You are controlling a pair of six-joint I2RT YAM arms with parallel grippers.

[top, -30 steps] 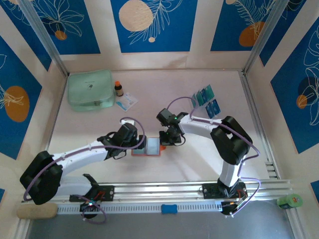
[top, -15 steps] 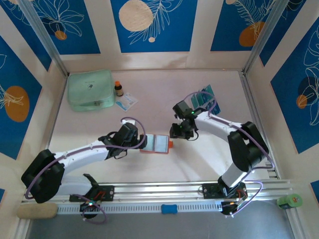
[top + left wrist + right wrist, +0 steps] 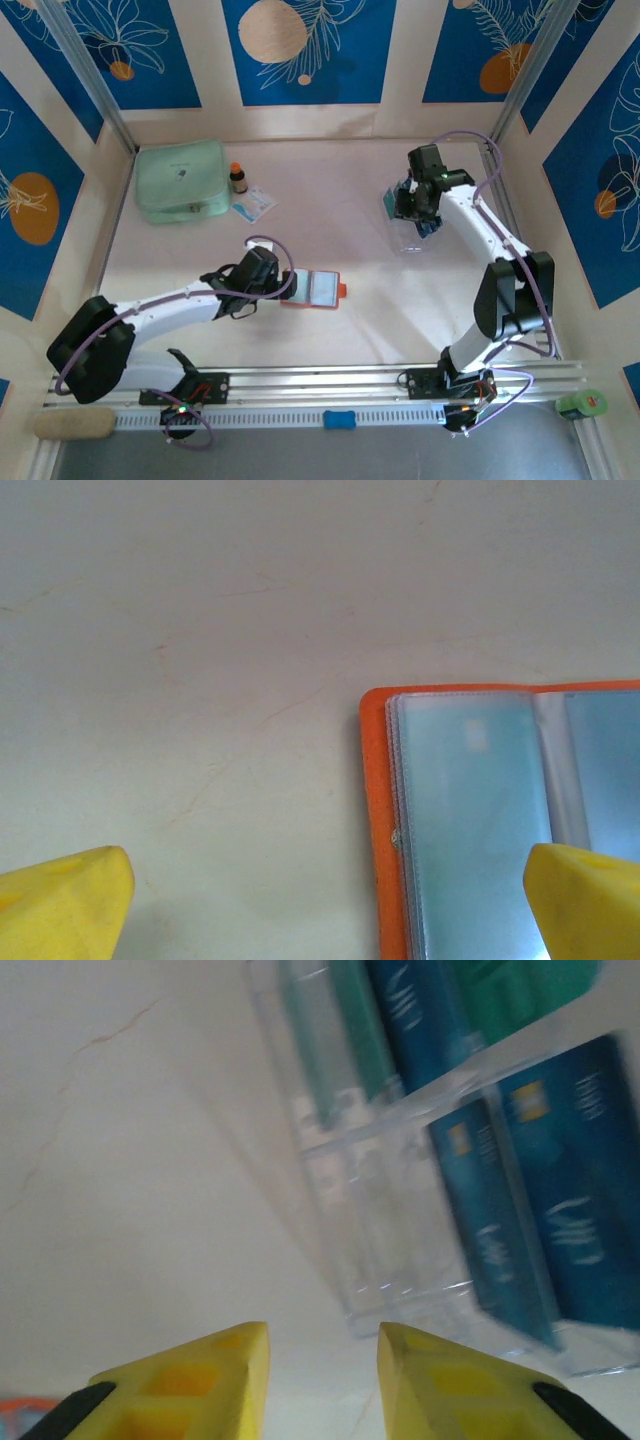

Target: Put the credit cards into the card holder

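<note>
Right pincer [image 3: 320, 1340], slightly apart, just short of the credit cards [image 3: 575, 1190] ahead

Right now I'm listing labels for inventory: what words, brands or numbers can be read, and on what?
No text reads clearly.
Blue credit cards: pale script-like marks, blurred.
Mint-green zip pouch: small dark emblem, too small.
Small bottle, white-and-blue packet: print too small.

A pale cream worktop [image 3: 330, 225] sits boxed in by cream walls [image 3: 400, 60] hung with blue panels [image 3: 340, 60] of white leaves and orange circles, with metal posts [image 3: 88, 80] in the corners.
</note>
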